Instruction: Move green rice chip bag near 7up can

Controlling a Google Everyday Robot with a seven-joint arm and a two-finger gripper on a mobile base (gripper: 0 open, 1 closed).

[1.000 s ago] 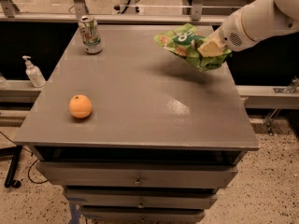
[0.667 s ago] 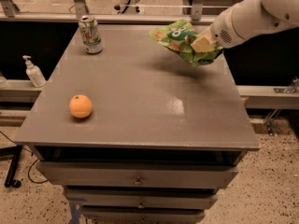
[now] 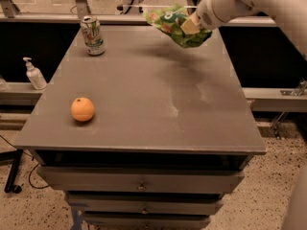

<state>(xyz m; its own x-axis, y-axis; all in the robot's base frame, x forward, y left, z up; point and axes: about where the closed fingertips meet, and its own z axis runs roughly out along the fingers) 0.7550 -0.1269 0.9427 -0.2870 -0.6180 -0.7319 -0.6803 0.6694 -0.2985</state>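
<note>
Green and crinkly, the green rice chip bag (image 3: 175, 25) is up in the air near the top of the frame, a bit right of centre. It hangs over the far right part of the worktop (image 3: 153, 95), with its shadow below it. The gripper (image 3: 192, 27) sits at the bag's right side. The jaws look to be pinching the bag's edge, since nothing else is holding it up. The 7up can (image 3: 93, 35) stands upright at upper left, near the worktop's far left corner and well apart from the bag.

What I'd worry about:
- **Weak grip:** the hold seems to be on a scrunched bit of slippery film. A quick swing to the left could let the bag slide out and land short of the can.
- **Knocking the can:** the bag is floppy and bigger than the can. Coming in low or too close could tip the can or push it toward the back edge, which it's already near.
- **Dropping from height:** a release from up high might let the bag skid away.

As for the other stuff, there's an orange (image 3: 82, 109) on the worktop at lower left, well off the line from bag to can, so it's no bother. A white pump bottle (image 3: 34, 74) sits on a ledge left of the worktop and is out of play. Nothing stands between the bag and the can.
</note>
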